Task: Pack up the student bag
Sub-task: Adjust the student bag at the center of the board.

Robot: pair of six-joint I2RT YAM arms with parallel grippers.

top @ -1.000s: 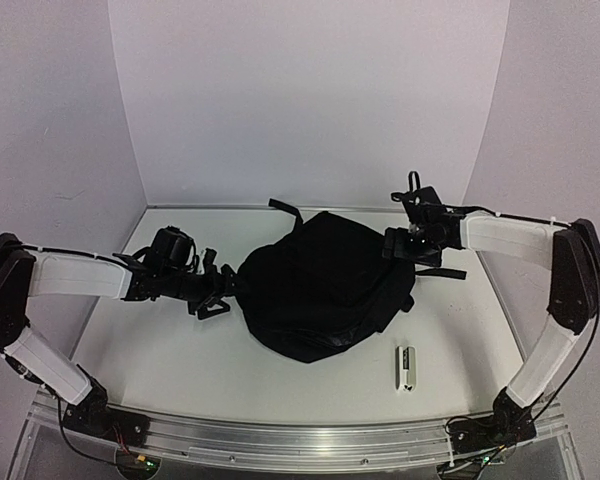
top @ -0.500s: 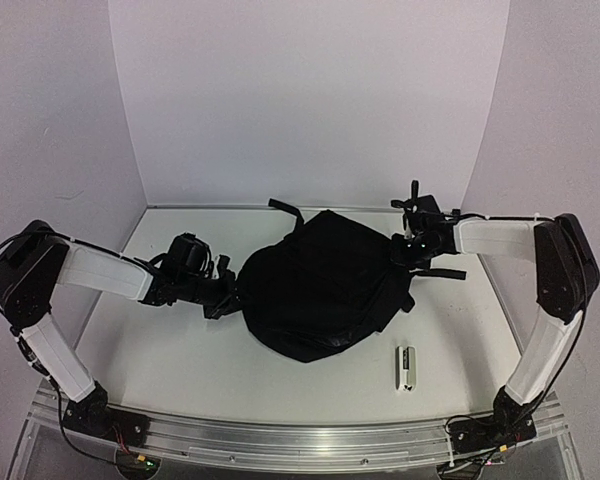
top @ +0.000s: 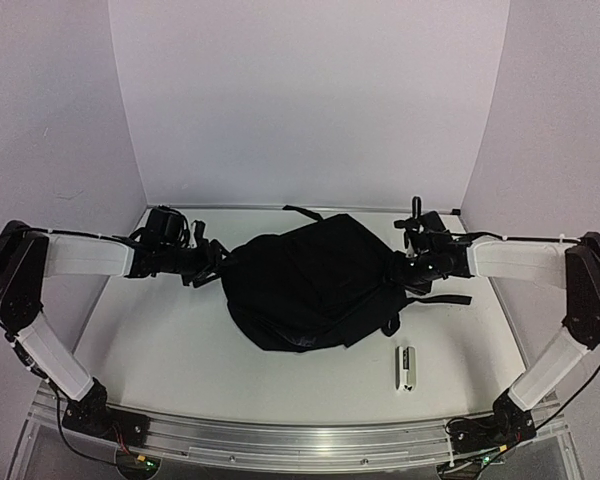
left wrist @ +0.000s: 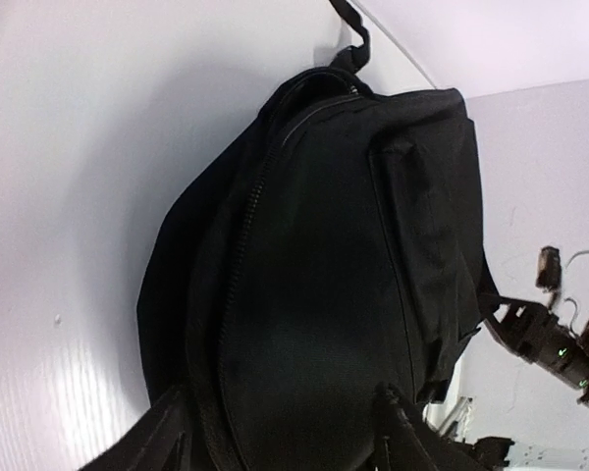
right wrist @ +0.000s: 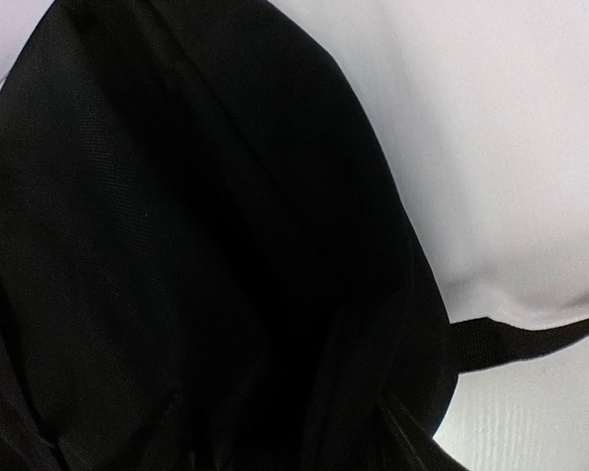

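The black bag lies zipped at the middle of the counter, between the 2 arms. The left fingers stand apart astride its left end; whether they pinch it I cannot tell. The right fingers press into its right side, dark on dark, state unclear. A strap trails right. A small white item lies nearer, apart from the bag.

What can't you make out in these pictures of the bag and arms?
Inside the bag: all views, fabric covers it.
Grip of the left tool: top view, tips merge with bag.
Grip of the right tool: right wrist view, dark fingers lost against bag.
Identity of the white item: top view, too small.
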